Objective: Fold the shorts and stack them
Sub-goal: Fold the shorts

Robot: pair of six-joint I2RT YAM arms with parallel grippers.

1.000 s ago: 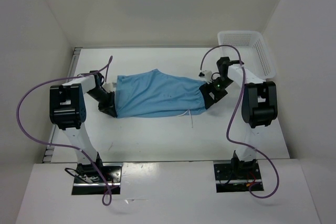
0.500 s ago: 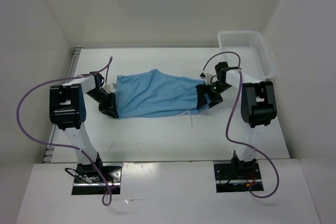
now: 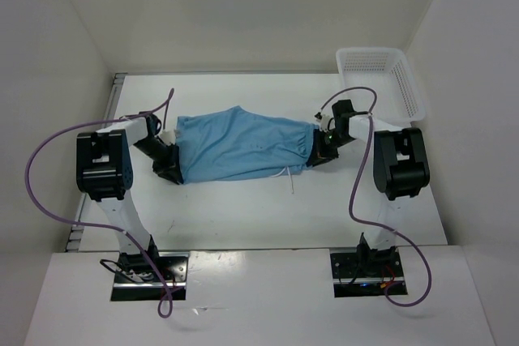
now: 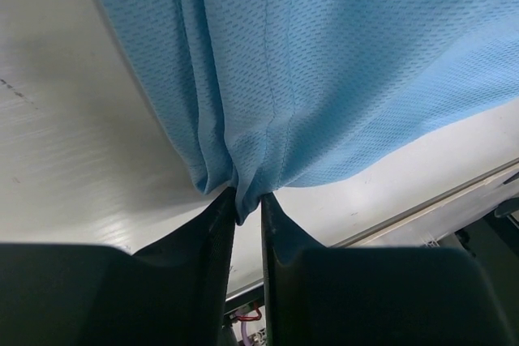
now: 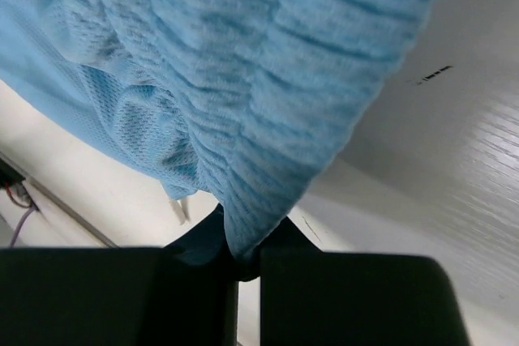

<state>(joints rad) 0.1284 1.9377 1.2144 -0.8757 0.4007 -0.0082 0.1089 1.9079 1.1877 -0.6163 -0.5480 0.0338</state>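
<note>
The light blue shorts (image 3: 243,147) lie spread across the middle of the table, waistband to the right and leg hems to the left. My left gripper (image 3: 172,169) sits at the lower left corner of the fabric. In the left wrist view its fingers (image 4: 247,200) stand narrowly apart with a fold of the hem (image 4: 324,79) pinched between their tips. My right gripper (image 3: 313,152) is at the right end. In the right wrist view its jaws (image 5: 251,237) are shut on the gathered elastic waistband (image 5: 268,79). A thin white drawstring (image 3: 289,174) trails out from under the front edge.
A white plastic basket (image 3: 381,74) stands at the back right corner of the table. White walls enclose the table on the left, the back and the right. Purple cables loop from both arms.
My right gripper has moved left onto the waistband and closed on it, bunching that end of the shorts. My left gripper has stayed at the hem corner.
</note>
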